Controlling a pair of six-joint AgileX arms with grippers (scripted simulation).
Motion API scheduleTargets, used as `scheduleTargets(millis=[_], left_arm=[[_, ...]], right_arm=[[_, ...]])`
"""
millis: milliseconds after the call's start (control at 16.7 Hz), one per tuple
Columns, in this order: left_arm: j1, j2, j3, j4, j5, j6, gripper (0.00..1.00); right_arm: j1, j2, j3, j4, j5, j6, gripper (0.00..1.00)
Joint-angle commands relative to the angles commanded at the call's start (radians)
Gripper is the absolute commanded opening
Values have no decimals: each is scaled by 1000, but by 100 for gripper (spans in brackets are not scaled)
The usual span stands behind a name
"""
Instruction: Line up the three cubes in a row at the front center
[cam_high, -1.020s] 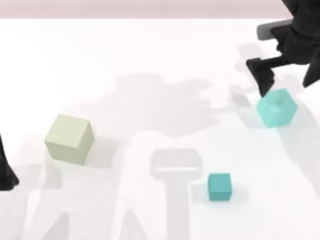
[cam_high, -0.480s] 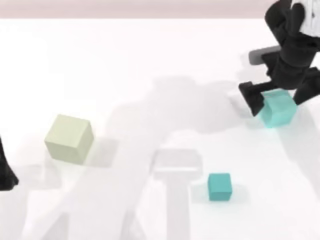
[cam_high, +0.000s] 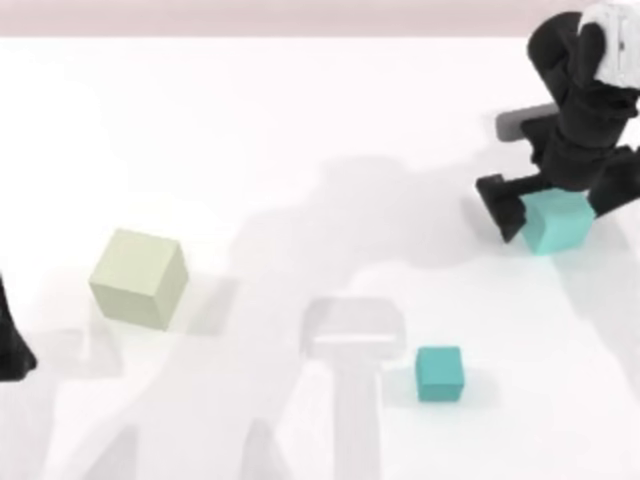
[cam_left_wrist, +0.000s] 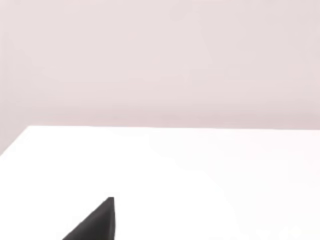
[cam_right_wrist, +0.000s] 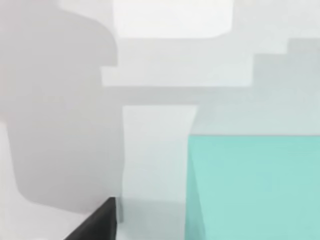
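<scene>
The light cyan cube (cam_high: 556, 224) sits at the far right of the table. My right gripper (cam_high: 560, 203) is low over it and open, with one finger on each side of the cube. In the right wrist view the cyan cube (cam_right_wrist: 255, 187) fills the lower right of the frame close up, and a gap separates it from the one dark finger (cam_right_wrist: 100, 224) that shows. The large pale beige-green cube (cam_high: 138, 277) rests at the left. The small teal cube (cam_high: 439, 373) lies near the front, right of centre. My left arm (cam_high: 10, 350) is parked at the left edge; one finger (cam_left_wrist: 97, 222) shows over bare table.
The white table (cam_high: 300, 130) carries only grey shadows of the arms around the middle. Its far edge meets a pale pinkish wall (cam_high: 300, 15).
My right gripper has come down from above and behind the cyan cube until its fingers flank it. None of the cubes has moved, and the left arm is still.
</scene>
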Motion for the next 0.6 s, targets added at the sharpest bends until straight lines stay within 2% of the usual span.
scheduleTargets(millis=[600], left_arm=[[0,0,0,0,0,0,100]], right_arm=[[0,0,0,0,0,0,10]])
